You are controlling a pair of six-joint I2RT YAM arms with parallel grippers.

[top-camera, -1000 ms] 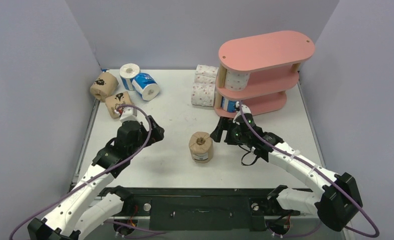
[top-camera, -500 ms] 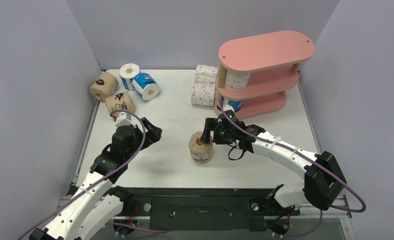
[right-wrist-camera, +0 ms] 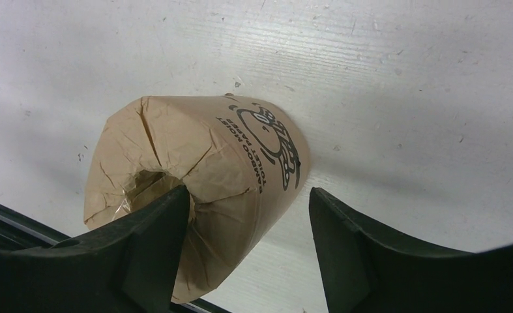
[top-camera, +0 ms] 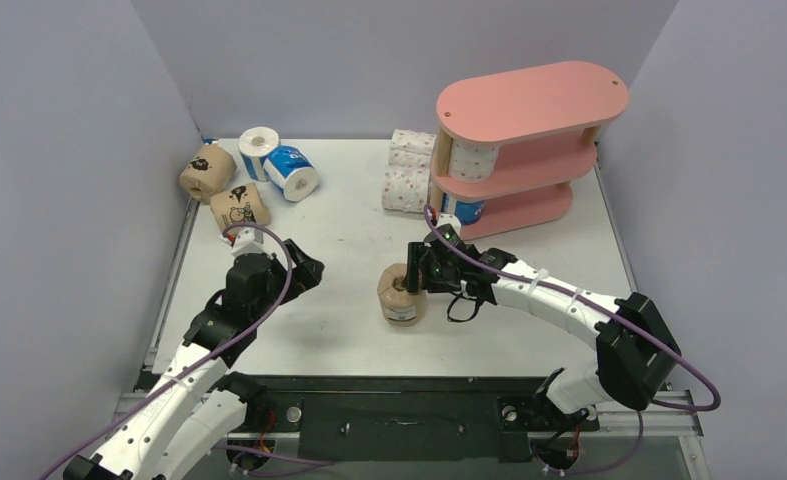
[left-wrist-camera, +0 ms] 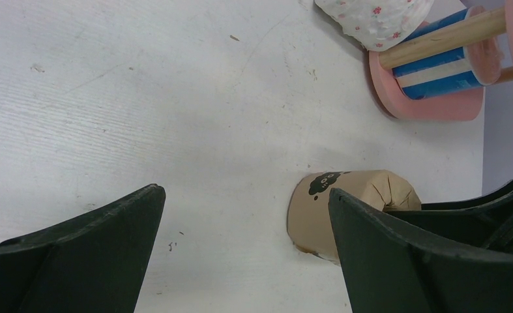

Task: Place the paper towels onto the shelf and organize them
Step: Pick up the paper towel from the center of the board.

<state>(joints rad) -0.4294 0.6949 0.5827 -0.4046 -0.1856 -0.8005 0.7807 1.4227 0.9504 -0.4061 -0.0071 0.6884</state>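
Roll (right-wrist-camera: 201, 169) newly straddled by right fingers (right-wrist-camera: 371, 261), apparently not yet clamped; left fingers (left-wrist-camera: 77, 261) spread wide.

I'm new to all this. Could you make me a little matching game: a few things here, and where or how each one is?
Things:
1 brown roll by the right gripper
2 blue roll on the shelf
3 pink-dotted roll on the shelf
4 left gripper

States:
A middle tier
B open, empty
C upright on the table
D bottom tier

Pairs: 1-C, 2-D, 3-A, 4-B
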